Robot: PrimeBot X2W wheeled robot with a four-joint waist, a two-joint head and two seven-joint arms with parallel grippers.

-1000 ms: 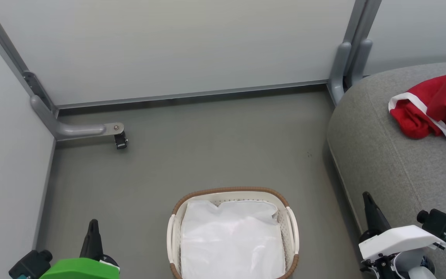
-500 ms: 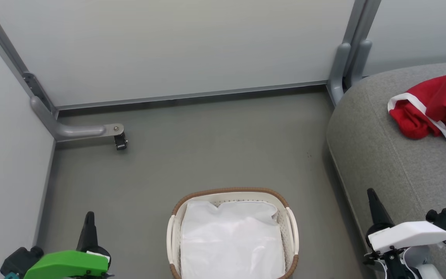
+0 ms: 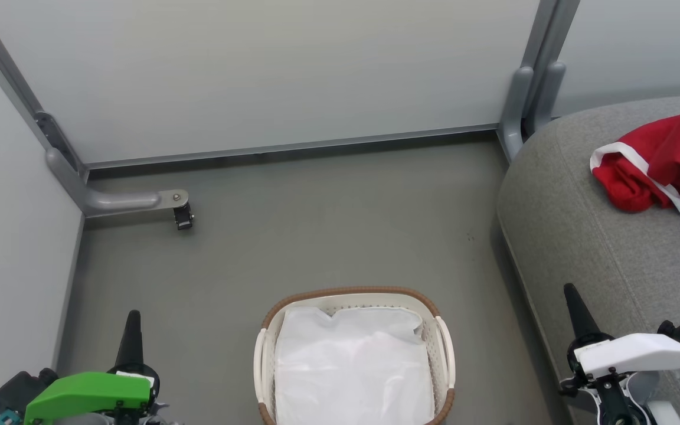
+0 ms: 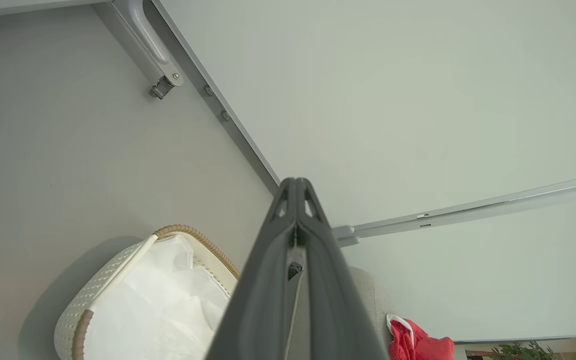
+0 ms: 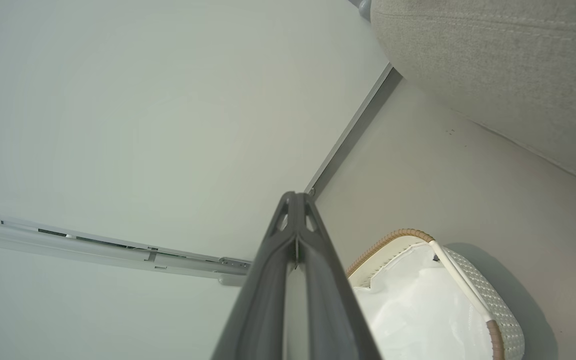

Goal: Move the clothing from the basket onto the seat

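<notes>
Red fabric, one piece: the clothing (image 3: 664, 162) lies crumpled on the seat (image 3: 600, 254), far right. White stripe trim runs along its edge. It passes the right border of the head view, so its full shape is unclear; it looks bunched rather than spread.

One seat: grey woven upholstery, rounded corner, one stitched seam along the side.

One basket (image 3: 352, 293) stands on the floor (image 3: 316, 224), near centre, left of the seat and apart from it. It is oval, off-white perforated plastic with a brown woven-look rim and two pale side handles. Inside is one white sheet (image 3: 352, 366), soft, creased, lining the bottom.

Grippers: two.
- My left gripper (image 3: 131, 321) sits near left under a green cover, over the floor left of the basket. In the left wrist view its dark fingers (image 4: 268, 260) meet at the tip, with nothing between them.
- My right gripper (image 3: 571, 298) sits near right under a white cover, by the seat's near edge. Its fingers (image 5: 318, 280) are likewise pressed together and empty.

The floor is smooth, dull grey-green. One metal bracket (image 3: 133, 199) stands far left.
</notes>
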